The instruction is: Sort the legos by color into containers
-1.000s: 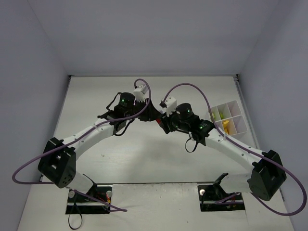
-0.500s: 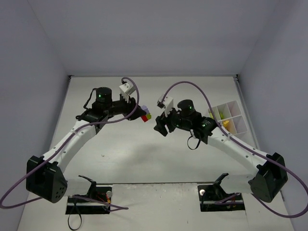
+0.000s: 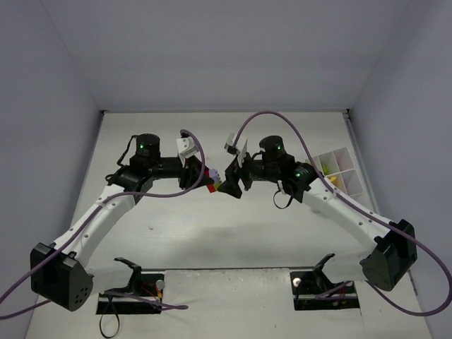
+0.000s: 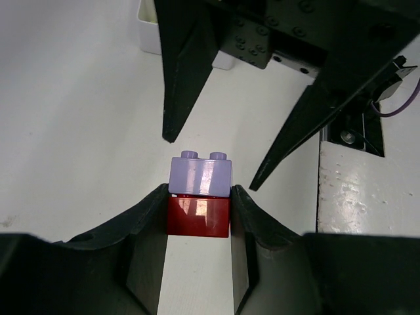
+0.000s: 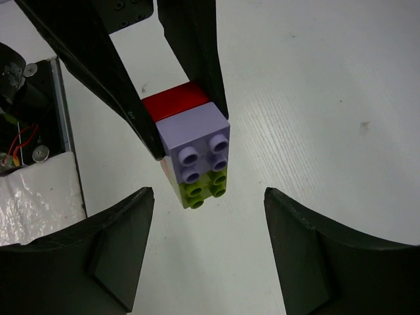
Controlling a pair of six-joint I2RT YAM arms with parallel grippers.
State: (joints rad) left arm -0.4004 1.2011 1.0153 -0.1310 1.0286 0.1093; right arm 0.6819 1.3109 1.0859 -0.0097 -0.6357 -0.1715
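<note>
Arms meet over the middle of the white table (image 3: 212, 233), pale walls around it; tray (image 3: 339, 171) far right.

Left wrist: my left gripper (image 4: 198, 200) clamps a red brick (image 4: 198, 218), with a lavender brick (image 4: 200, 175) stacked on it.

Right wrist: my right gripper (image 5: 207, 203) stands open facing the stack, a lime brick (image 5: 205, 190) beside the lavender.

Splitting the stack is the step, I judge; next, close squarely on lavender and pull.

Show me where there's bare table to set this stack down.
Bare table: the near middle between left arm and right arm, and the far strip beyond both. Crowded: the centre, where the left end effector holds the brick stack facing the open right end effector, and the right edge by the tray.
</note>
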